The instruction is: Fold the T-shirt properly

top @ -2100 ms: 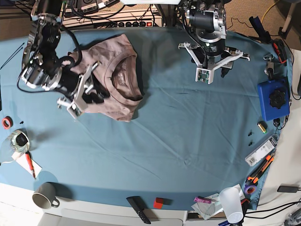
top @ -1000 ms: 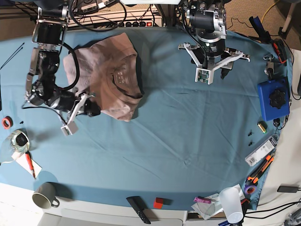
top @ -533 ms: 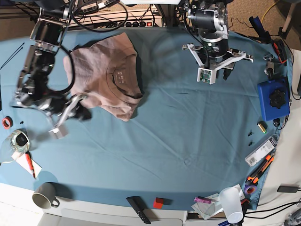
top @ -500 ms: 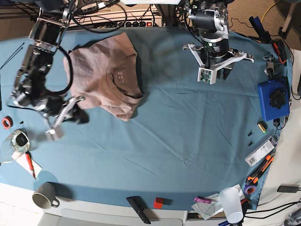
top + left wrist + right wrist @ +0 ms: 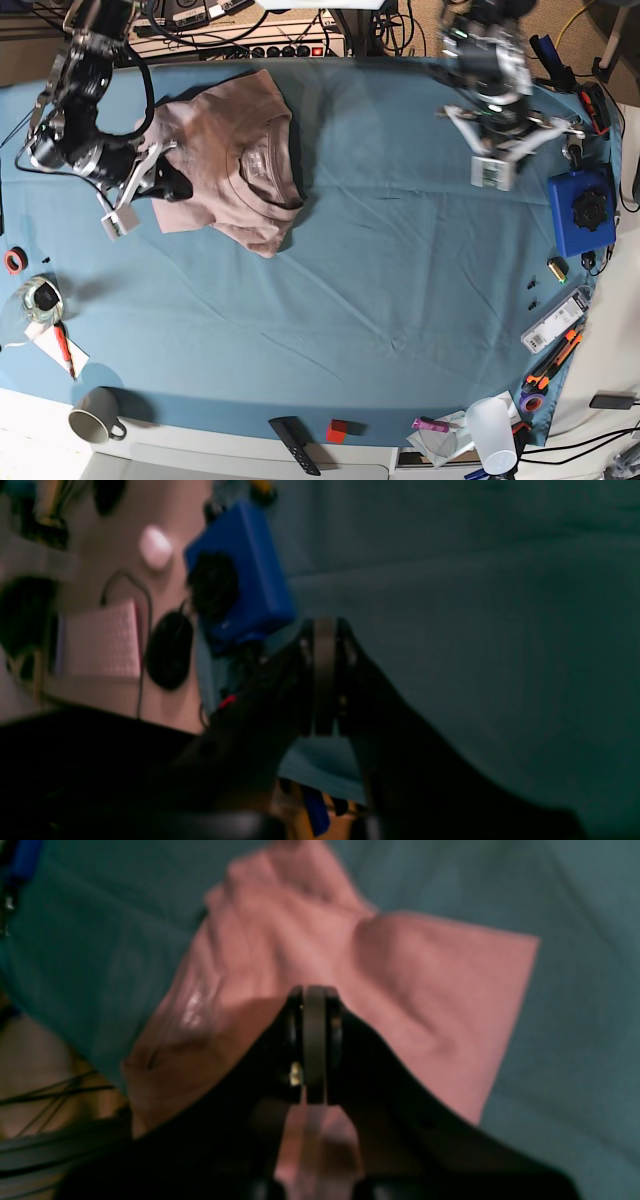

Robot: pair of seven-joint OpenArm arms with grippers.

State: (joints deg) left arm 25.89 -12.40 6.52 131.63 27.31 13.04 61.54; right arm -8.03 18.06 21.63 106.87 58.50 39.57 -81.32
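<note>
Where the teal-blue table cloth [image 5: 380, 290] meets the near left corner of the table, a grey ceramic mug [image 5: 95, 414] stands, with a red-handled tool [image 5: 63, 347] on a white sheet and a roll of tape [image 5: 38, 298] along the left edge beyond it. Further back on that left side, the right gripper [image 5: 160, 180] hangs at the left border of the wrinkled dusty pink-beige cotton T-shirt [image 5: 235, 160]. In the right wrist view its dark jaws are pressed flat together with no gap, and nothing is caught between them; the pink cloth [image 5: 400, 990] lies spread beneath. The T-shirt lies fairly flat near the far left corner, its ribbed round collar showing at its right end, one square flap lying flat toward the left edge.

Past the bare middle of the cloth, a black flat remote-like bar [image 5: 296, 446] and a small red block [image 5: 338, 431] lie at the near edge. Toward the far right corner the left gripper [image 5: 492, 172] hovers above bare cloth, well apart from the T-shirt. The blurred left wrist view shows its jaws closed together on nothing. Just beside it, at the right edge, rests a blue plastic box with a black knob [image 5: 581, 211]. A translucent white plastic cup [image 5: 492, 434] stands at the near right corner.
</note>
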